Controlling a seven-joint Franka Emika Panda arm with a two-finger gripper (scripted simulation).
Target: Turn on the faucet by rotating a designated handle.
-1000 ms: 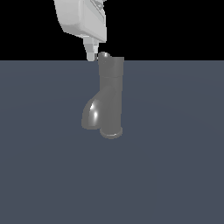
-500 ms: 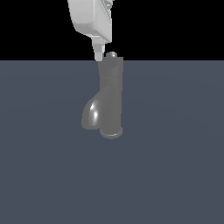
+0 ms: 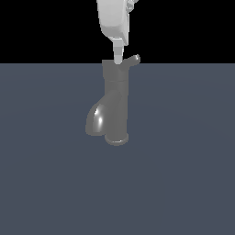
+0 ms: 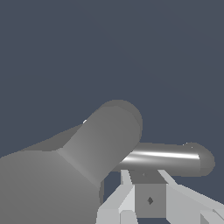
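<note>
End effector [image 3: 118, 54] poised at the top of the faucet [image 3: 112, 103], just beside the handle [image 3: 131, 61].
The faucet is seen upright on the dark grey surface [image 3: 183, 160], spout bulging toward the exterior view's left; the handle is seen projecting from the top cap toward the exterior view's right, tip upturned; the white end effector is held directly above the cap, its fingertip reaching down beside the handle's root; whether the fingers are open or closed cannot be told; contact cannot be confirmed.
</note>
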